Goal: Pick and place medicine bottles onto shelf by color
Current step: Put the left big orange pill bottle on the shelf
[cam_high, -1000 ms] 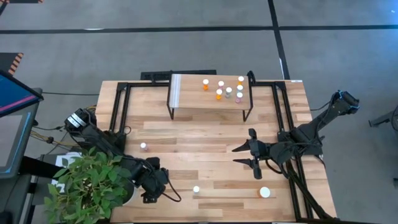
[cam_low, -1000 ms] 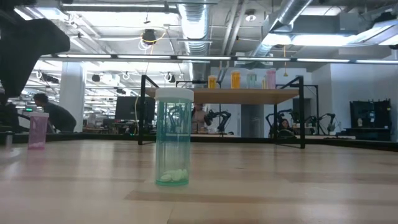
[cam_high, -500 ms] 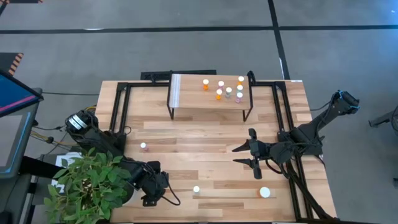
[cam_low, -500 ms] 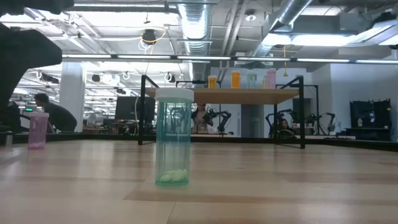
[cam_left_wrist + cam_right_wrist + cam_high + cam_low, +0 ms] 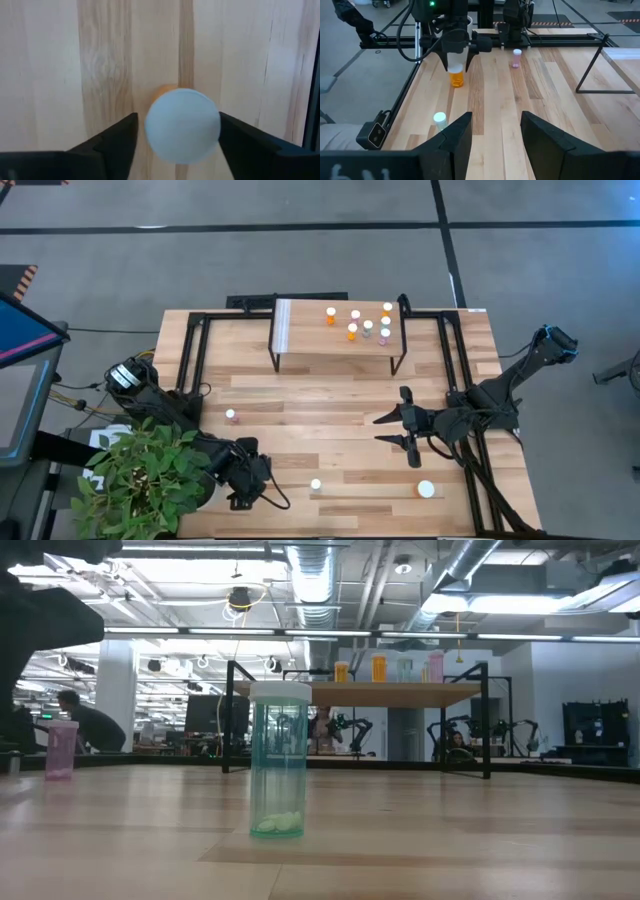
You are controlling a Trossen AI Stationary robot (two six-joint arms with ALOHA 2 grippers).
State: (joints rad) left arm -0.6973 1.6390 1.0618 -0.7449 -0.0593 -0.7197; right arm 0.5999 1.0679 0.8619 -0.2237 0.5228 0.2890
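Orange bottle point(image 5: 456, 76), upper left of the right wrist frame, stands on the table point(image 5: 490, 120): likely light, rigid, slick; best gripped at the cap. Left gripper point(image 5: 177, 145) straddles it, jaws not yet touching. Right gripper point(image 5: 398, 431) empty, parted.

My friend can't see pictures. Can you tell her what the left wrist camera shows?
Looking straight down, the left end effector has its two dark fingers on either side of an orange medicine bottle's white cap, not yet touching it. The bottle stands upright on the light wooden table, with a sliver of orange body peeking out behind the cap.
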